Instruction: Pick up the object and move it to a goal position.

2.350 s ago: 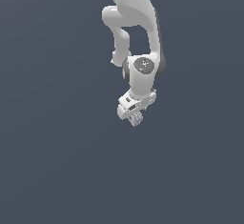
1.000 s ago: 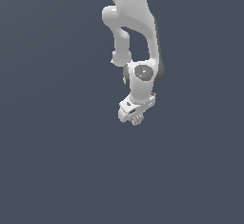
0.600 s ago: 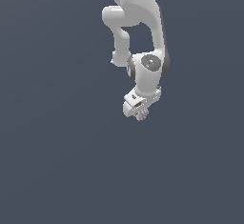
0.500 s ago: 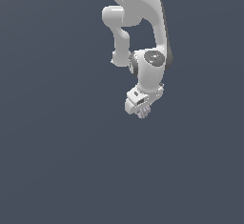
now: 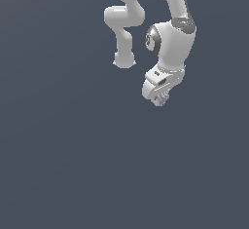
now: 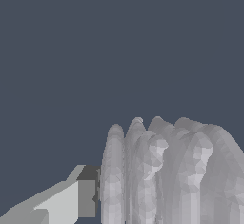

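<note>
The gripper (image 5: 160, 100), clamped on the ridged grey object (image 6: 167, 170), had swung toward the exterior view's right, indicating transport underway.

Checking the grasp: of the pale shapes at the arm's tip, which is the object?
The ridged lump under the gripper; the smooth white block above is the hand.

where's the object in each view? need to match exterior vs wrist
Exterior view: the ridged grey object sits at the gripper tip, right of centre, upper half.
Wrist view: the object fills the lower right, close up, ridges running vertically.
Shared landmark: the gripper finger pressed against the object's side.
</note>
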{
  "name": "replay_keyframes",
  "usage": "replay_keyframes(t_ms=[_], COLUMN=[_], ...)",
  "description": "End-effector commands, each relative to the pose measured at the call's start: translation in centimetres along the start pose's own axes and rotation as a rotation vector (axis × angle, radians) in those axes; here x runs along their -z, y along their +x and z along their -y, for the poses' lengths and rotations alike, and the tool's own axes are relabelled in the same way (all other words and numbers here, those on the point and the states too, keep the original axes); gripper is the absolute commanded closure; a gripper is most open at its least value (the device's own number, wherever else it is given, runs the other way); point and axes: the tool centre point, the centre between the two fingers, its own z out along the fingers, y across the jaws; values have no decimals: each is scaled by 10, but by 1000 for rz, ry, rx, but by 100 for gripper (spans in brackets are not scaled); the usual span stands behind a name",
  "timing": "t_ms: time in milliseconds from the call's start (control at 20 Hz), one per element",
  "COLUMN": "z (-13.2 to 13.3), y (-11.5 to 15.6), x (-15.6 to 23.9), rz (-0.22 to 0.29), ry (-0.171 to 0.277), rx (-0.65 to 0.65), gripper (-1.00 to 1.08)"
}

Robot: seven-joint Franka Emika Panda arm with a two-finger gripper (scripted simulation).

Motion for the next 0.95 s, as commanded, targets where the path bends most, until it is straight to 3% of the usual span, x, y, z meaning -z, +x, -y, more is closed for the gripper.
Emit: replay_keyframes(t_ms=[0, 450, 900], z=[14, 44, 46], y=[2, 10, 12], x=[21, 68, 72], rz=[1, 0, 0], ry=[0, 2, 2], rx=[0, -1, -1], gripper=[108, 108, 108])
